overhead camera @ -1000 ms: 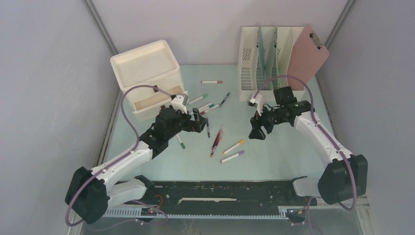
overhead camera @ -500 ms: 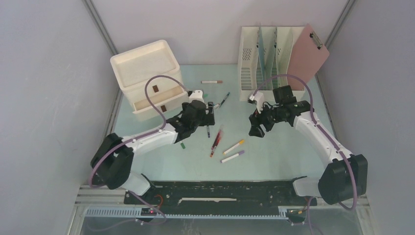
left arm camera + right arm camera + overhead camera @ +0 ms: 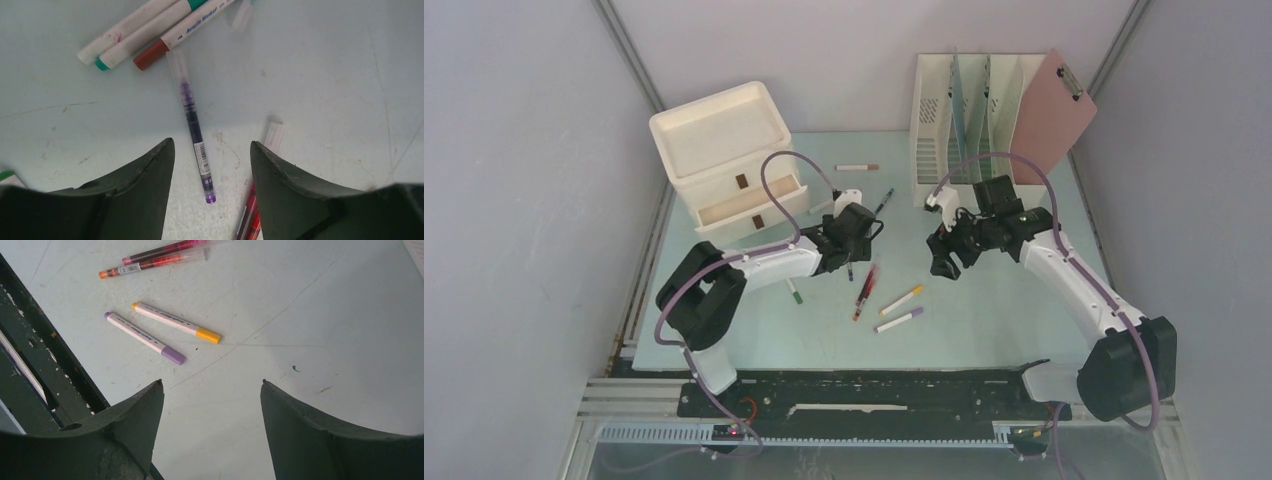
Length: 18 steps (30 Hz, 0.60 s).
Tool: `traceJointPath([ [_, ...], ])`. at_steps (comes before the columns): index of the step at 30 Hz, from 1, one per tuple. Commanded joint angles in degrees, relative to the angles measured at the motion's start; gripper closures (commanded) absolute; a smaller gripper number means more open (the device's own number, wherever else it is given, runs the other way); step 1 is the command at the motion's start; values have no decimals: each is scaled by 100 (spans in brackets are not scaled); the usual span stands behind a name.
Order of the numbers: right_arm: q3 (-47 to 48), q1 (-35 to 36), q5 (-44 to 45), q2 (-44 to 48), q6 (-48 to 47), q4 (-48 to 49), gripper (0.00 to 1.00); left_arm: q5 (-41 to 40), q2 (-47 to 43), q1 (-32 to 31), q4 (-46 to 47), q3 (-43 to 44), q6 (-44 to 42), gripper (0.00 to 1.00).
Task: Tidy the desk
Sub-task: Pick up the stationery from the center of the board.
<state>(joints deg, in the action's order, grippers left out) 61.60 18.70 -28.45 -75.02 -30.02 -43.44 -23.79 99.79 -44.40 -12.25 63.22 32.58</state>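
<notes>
The desk [image 3: 984, 335] is lying flat under both my arms. It is a smooth, pale mint-green rectangle that is showing thin scratches and dark scuffs close up. A black slotted rail [image 3: 874, 388] is running along its 6 o'clock edge, and pens are lying scattered around its middle.

My left gripper [image 3: 211, 147] is hanging low near the desk's centre, fingers spread and grasping nothing. A purple pen [image 3: 195, 131] is lying on the desk in the gap between them, touching neither finger and running roughly from 12 to 6 o'clock in the wrist view. Red pens [image 3: 248, 220] are peeking in at its 5 o'clock, and three markers [image 3: 150, 32] are lying side by side at its 11 o'clock.

My right gripper [image 3: 211, 385] is hanging at 3 o'clock of the left one, likewise spread and empty, over bare desk. A yellow marker [image 3: 175, 322] and a purple marker [image 3: 144, 337] are lying close together at its 11 o'clock.

A cream drawer unit [image 3: 724, 150] is sitting at the desk's 10 o'clock corner. A slotted rack [image 3: 944, 110] is standing at 1 o'clock, with a pink clipboard [image 3: 1054, 115] leaning beside it.
</notes>
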Motion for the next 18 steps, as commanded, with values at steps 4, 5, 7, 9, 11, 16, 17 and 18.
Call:
traceJointPath([
  [4,227,-100,4,436,63,114,21,44,368,-104,276,108,-60,38],
  [5,225,-129,-37,463,63,114,21,20,400,-103,268,111,-71,40],
  [7,225,-183,-107,523,55,99,21,-9,465,-110,252,132,-127,41],
  [9,228,-199,-150,593,36,85,21,-82,542,-112,105,224,-152,43],
  [11,221,-216,-174,684,11,78,21,-129,601,-119,11,281,-157,43],
  [16,225,-337,-271,824,1,61,21,-201,830,-114,-234,557,-244,47],
  [17,221,-347,-288,837,2,60,21,-197,891,-118,-278,620,-256,47],
  [18,222,-342,-296,854,4,62,21,-185,947,-118,-312,677,-260,48],
])
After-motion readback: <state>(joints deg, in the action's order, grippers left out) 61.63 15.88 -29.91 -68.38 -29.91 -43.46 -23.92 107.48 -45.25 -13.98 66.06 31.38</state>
